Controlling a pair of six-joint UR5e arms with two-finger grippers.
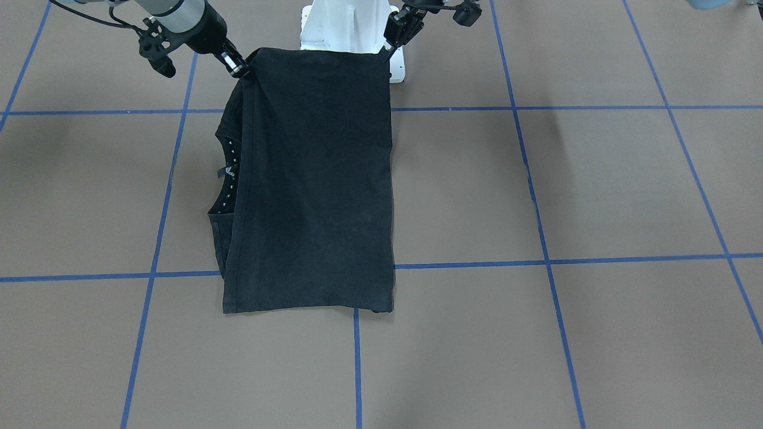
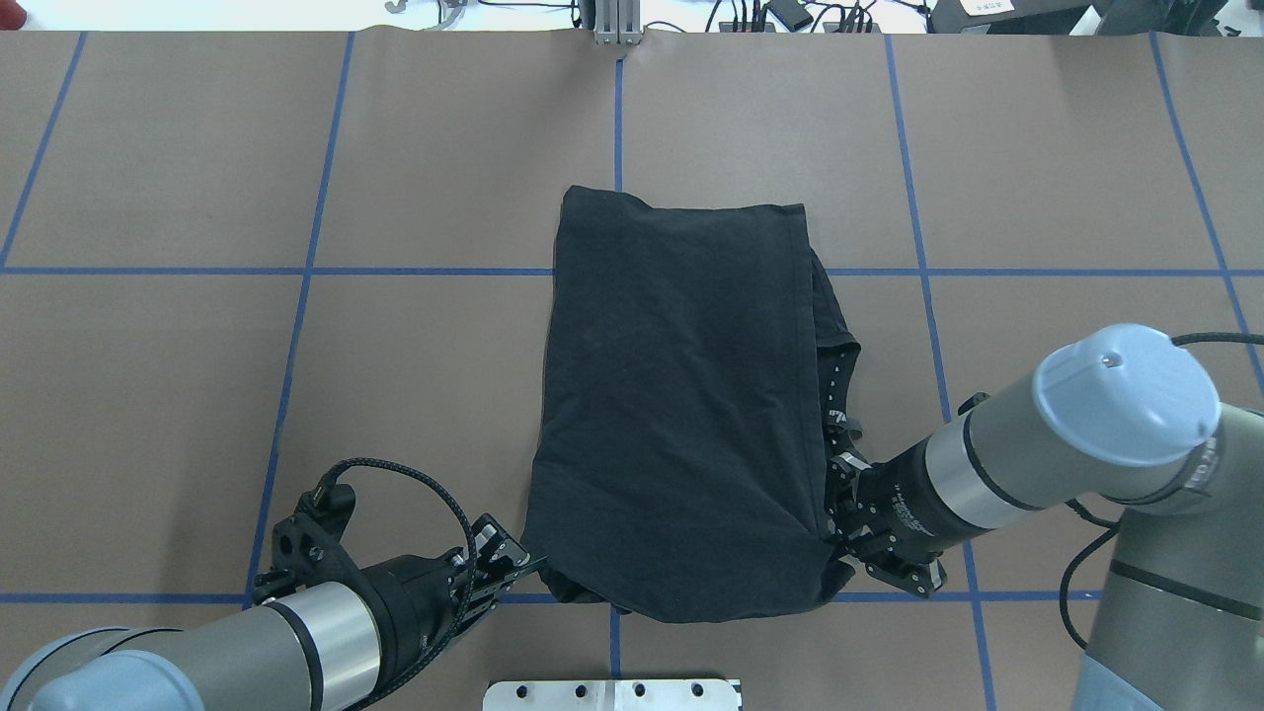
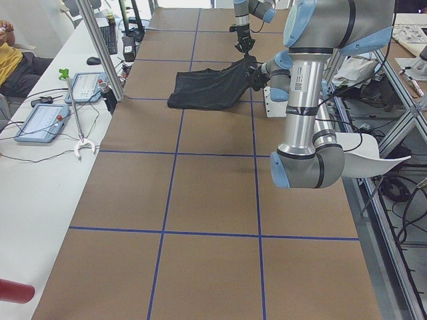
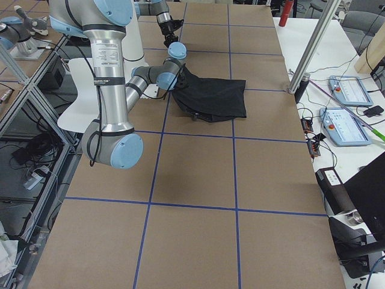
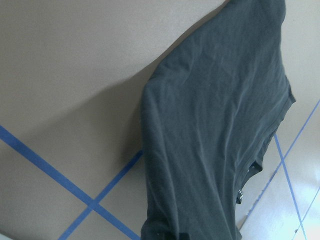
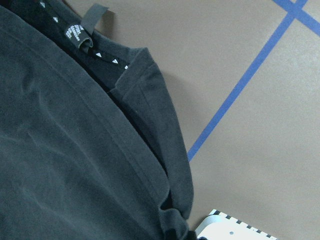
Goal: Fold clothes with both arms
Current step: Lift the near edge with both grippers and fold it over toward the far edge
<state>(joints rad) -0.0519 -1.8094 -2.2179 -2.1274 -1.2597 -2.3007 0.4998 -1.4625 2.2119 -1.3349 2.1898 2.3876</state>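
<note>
The black T-shirt lies folded lengthwise on the brown table, logo hidden. Its white-dotted neck tape peeks out on my right side. It also shows in the front view and in the right wrist view. My left gripper is shut on the shirt's near left corner. My right gripper is shut on the near right corner. Both corners are raised off the table near my base; the far end rests flat. In the front view the left gripper is on the right, the right gripper on the left.
The white bolted base plate sits just behind the held edge. Blue tape lines grid the table. A side bench with tablets and a metal post stands beyond the table's far edge.
</note>
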